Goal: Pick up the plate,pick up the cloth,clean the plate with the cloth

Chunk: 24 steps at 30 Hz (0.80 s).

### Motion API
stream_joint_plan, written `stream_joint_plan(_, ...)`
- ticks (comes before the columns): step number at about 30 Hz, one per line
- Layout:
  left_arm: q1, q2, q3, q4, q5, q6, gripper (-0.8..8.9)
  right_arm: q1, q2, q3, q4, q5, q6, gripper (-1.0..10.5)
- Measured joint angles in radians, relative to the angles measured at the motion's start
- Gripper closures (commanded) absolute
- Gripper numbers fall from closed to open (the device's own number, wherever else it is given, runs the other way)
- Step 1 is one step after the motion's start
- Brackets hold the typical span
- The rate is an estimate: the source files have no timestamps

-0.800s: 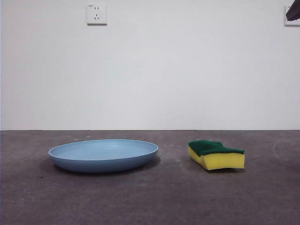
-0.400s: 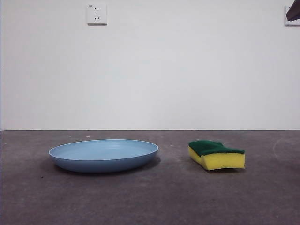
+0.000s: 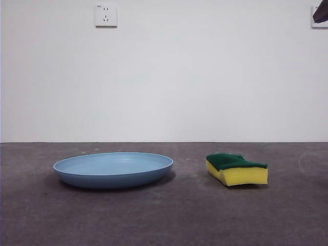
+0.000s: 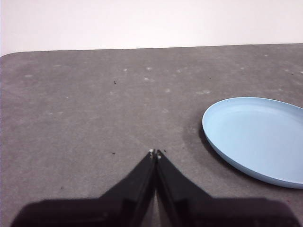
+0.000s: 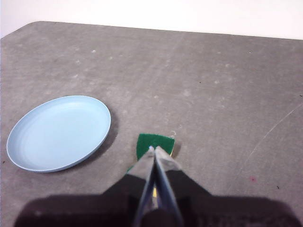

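The light-blue plate (image 3: 113, 169) lies flat on the grey table, left of centre in the front view. It also shows in the left wrist view (image 4: 258, 139) and in the right wrist view (image 5: 59, 132). The cloth, a yellow sponge with a green top (image 3: 236, 169), lies to the plate's right, apart from it. My left gripper (image 4: 155, 153) is shut and empty, above bare table beside the plate. My right gripper (image 5: 154, 150) is shut and empty, above the sponge (image 5: 156, 144), which its jaws partly hide. A black arm tip (image 3: 321, 13) shows at the front view's top right corner.
A white wall stands behind the table, with a socket (image 3: 105, 15) high up. The grey table top (image 3: 164, 215) has faint scuffs and a rounded far corner (image 4: 9, 54).
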Motion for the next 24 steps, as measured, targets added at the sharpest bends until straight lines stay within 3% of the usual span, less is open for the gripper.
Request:
stream_joint_plan(8, 0.000, 0.000, 0.000, 0.000, 0.000, 0.000, 8.17, -0.014, -0.010, 0.000, 0.000, 0.036, -0.065, 9.5)
stream_joint_plan(11, 0.000, 0.000, 0.000, 0.000, 0.000, 0.000, 8.17, -0.092, -0.027, -0.014, 0.026, 0.037, -0.087, 9.5)
stream_joint_plan(13, 0.000, 0.000, 0.000, 0.000, 0.000, 0.000, 8.17, -0.170, -0.046, -0.050, 0.084, -0.005, -0.095, 9.5)
stream_joint_plan(18, 0.000, 0.000, 0.000, 0.000, 0.000, 0.000, 8.17, -0.401, -0.140, -0.229, 0.270, -0.224, -0.102, 9.5)
stream_joint_plan(24, 0.000, 0.000, 0.000, 0.000, 0.000, 0.000, 8.17, -0.490, -0.294, -0.404, 0.344, -0.238, -0.101, 9.5)
